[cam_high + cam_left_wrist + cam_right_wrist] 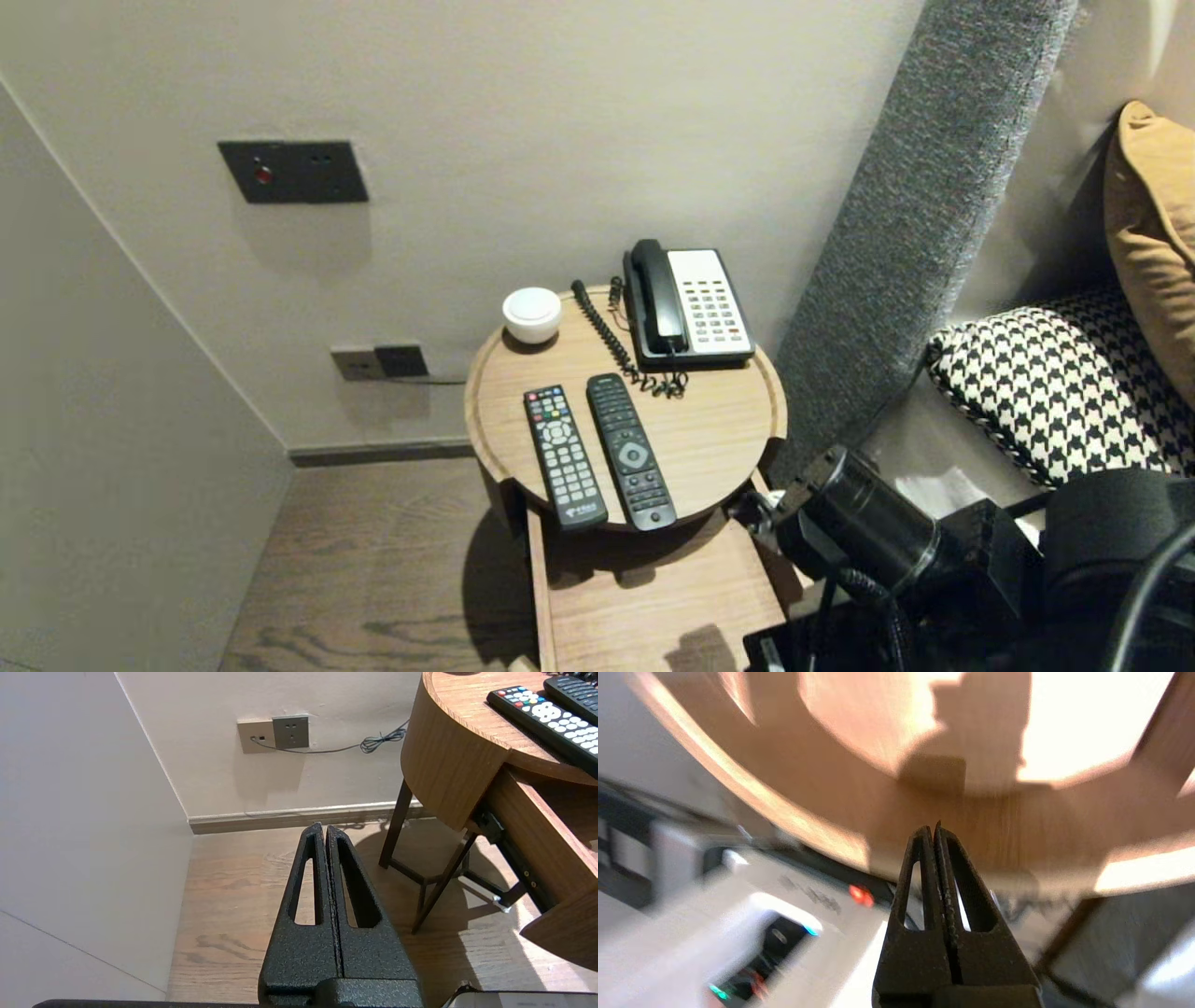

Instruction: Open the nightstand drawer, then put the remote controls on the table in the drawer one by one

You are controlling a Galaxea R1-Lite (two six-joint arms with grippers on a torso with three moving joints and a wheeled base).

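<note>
Working this close to the pulled-out drawer [644, 597], the right gripper [934, 829] would do best, in my judgement, to go slowly. It should keep its tips off the drawer's right wall and clear of the overhanging front edge of the tabletop [719, 429], because a knock from below could shift what lies at that edge. A level, steady wrist looks like the safer way to hold it.

The right gripper's fingers are pressed flat together with nothing between them. It is over the drawer's curved front panel, out in front of the tabletop, and points at bare wood; whether the tips touch the wood I cannot tell. The drawer itself shows only its bare bottom.

The left gripper [325, 833] is likewise closed and empty. It is parked well above the floor to the left of the table, well apart from it.

On the tabletop, the remote with coloured buttons [563, 457] and the slimmer black remote [631, 451] lie side by side, their near ends at the front edge above the drawer. Beyond them a coiled cord [607, 338] runs across the middle towards the back edge. The telephone [689, 306] stands at the back right edge and a small white dish [532, 314] at the back left edge.
</note>
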